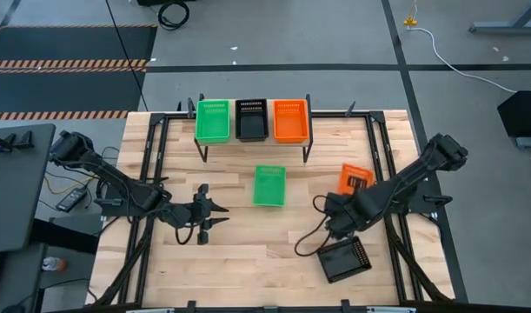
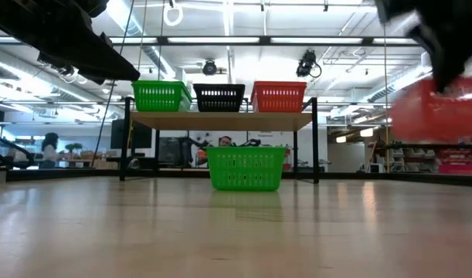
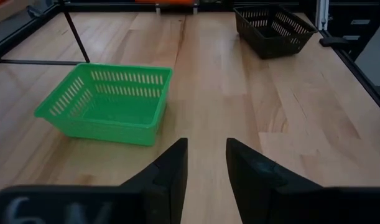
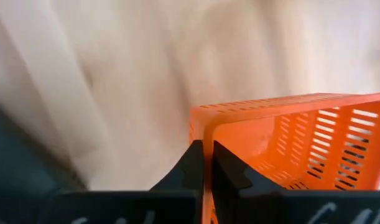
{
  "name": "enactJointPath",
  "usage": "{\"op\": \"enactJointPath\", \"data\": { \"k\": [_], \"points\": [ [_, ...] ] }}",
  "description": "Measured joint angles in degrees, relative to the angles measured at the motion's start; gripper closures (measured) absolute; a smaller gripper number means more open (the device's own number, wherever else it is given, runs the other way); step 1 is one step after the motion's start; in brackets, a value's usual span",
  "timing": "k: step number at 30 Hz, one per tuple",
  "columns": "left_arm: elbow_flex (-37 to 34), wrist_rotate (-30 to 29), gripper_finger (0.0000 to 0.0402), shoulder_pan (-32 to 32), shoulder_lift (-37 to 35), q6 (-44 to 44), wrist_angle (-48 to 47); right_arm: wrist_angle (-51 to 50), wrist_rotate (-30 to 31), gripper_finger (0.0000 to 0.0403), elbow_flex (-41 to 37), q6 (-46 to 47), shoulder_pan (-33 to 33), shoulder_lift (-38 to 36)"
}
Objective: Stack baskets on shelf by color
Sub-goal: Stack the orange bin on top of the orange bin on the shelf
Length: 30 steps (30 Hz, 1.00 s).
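Your right gripper (image 4: 204, 163) is pinching the rim of an orange basket (image 4: 301, 143), fingers closed on its wall, lifting it clear of the table (image 1: 239, 261). Your left gripper (image 3: 206, 174) is hovering near the loose green basket (image 3: 109, 102), fingers narrowly apart, holding nothing.

- Low view: held orange basket (image 2: 438, 112) motion-blurred, cut by frame edge; mesh unreadable.
- Right wrist view: tabletop (image 4: 115, 68) smeared, no detail. Basket's far end runs out of frame.
- Left wrist view: black basket (image 3: 275, 28) whole, near top edge; orange strip at top, too little to identify.
- High view: right gripper (image 1: 342, 209) fingers hidden under wrist; grip point not visible.
- Low view: bkgd person (image 2: 49, 147) too small to make out.
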Motion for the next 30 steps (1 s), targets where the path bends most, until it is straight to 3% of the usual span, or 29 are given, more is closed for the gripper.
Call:
{"op": "enactJointPath", "data": {
  "k": [5, 11, 21, 26, 30],
  "points": [
    [0.01, 0.0, 0.0285, 0.0, 0.0, 0.04, 0.05, -4.64, 12.15, 0.0388, 11.51, -5.35, -2.86, 0.0],
    [0.01, 0.0, 0.0285, 0.0, 0.0, 0.04, 0.05, -4.96, 22.19, 0.0388, 20.02, -20.59, -8.29, -0.04],
    [0.01, -1.09, 0.0285, 0.64, 0.0, 0.15, 0.55, 1.28, 22.06, 0.0388, 22.14, -40.69, -20.02, -0.04],
    [0.01, -1.11, 0.0285, 2.22, 0.0, 0.27, 3.05, 11.53, 20.84, 0.0388, 22.14, -53.3, -25.56, -0.04],
    [0.01, -1.11, 0.0285, 3.12, 0.0, 0.1, 3.65, 20.92, 15.49, 0.0388, 22.14, -62.22, -30.45, -0.04]
  ]
}}
